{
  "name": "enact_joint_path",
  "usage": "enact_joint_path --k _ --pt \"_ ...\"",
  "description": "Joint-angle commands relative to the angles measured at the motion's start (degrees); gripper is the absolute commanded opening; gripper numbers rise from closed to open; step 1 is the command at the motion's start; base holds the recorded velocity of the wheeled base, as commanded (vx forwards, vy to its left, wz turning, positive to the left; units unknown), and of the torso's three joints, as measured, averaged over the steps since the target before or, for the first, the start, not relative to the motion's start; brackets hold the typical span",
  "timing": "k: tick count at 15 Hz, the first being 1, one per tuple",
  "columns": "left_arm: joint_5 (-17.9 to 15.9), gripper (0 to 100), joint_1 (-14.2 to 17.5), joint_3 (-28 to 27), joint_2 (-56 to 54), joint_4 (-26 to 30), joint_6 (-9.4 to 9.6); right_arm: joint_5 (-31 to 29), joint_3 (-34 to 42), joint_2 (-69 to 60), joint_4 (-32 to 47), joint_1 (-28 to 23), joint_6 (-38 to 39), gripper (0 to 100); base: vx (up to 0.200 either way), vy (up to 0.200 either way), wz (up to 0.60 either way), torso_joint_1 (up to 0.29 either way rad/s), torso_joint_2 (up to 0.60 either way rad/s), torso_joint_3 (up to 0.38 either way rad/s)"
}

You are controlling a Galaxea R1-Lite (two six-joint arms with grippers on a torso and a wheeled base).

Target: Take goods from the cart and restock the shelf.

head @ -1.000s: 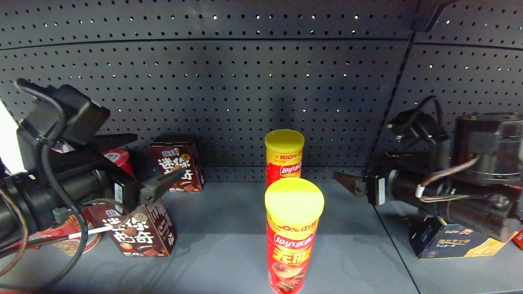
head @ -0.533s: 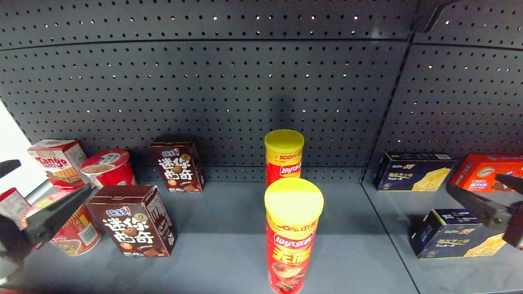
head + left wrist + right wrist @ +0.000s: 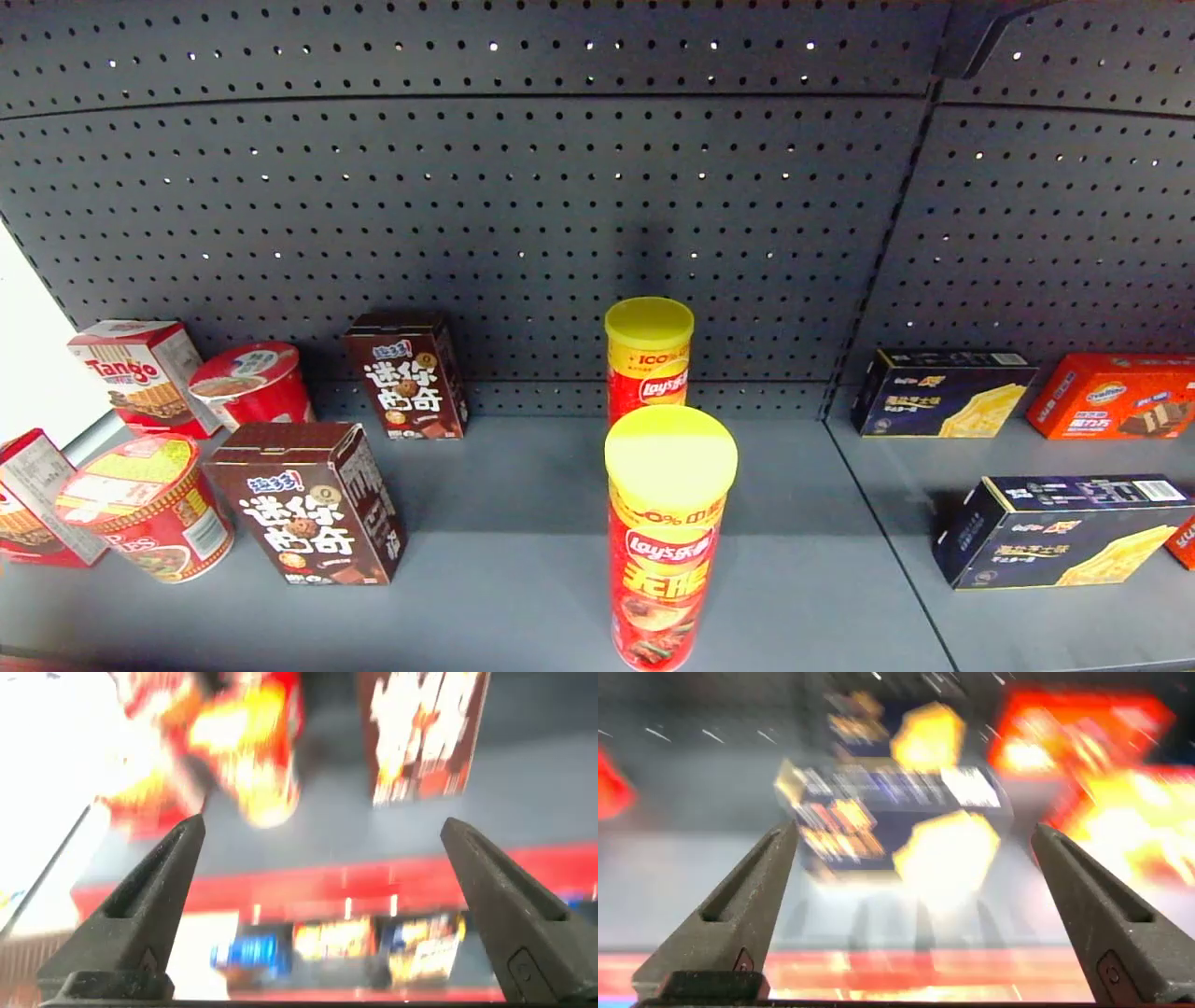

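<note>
Left hand [image 3: 322, 823] gaping, empty, pointed at brown box [image 3: 425, 737]; right hand [image 3: 915, 829] equally wide, empty, facing blue box [image 3: 896, 803].

A dark grey perforated metal back panel [image 3: 523, 215] stands upright behind the grey shelf board [image 3: 504, 579], split toward the right by a slanting vertical seam [image 3: 883, 252]. A dark angled metal bracket [image 3: 971, 47] juts out at its upper right. A bright white surface [image 3: 26, 359] shows past its left edge.

The far chip can [image 3: 649, 359] is partly hidden behind the near chip can [image 3: 668, 541]. At far left, a red box [image 3: 28, 509] is cut by the edge. The dark box [image 3: 887, 803] is blurred in the wrist view.
</note>
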Motion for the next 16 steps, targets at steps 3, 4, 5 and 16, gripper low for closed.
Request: enact_joint_path --k 3,4,5,16 --pt "3.33 100 1.03 4.93 -9.91 2.23 -0.98 -1.17 2.6 -21.5 16.75 -14.87 0.3 100 0.0 0.0 0.0 0.0 0.0 0.0" --pt "3.33 100 1.03 6.86 -10.0 -0.76 -0.98 -1.52 4.18 -23.17 16.48 -14.69 0.65 100 0.0 0.0 0.0 0.0 0.0 0.0" --pt "3.16 100 0.94 8.27 -10.0 -4.27 -0.98 -1.79 5.15 -23.17 15.6 -14.61 1.17 100 0.0 0.0 0.0 0.0 0.0 0.0" --pt "-9.15 100 0.94 11.08 -10.0 -10.34 -8.54 23.7 12.53 -23.17 4.62 -14.52 1.79 100 0.0 0.0 0.0 0.0 0.0 0.0"
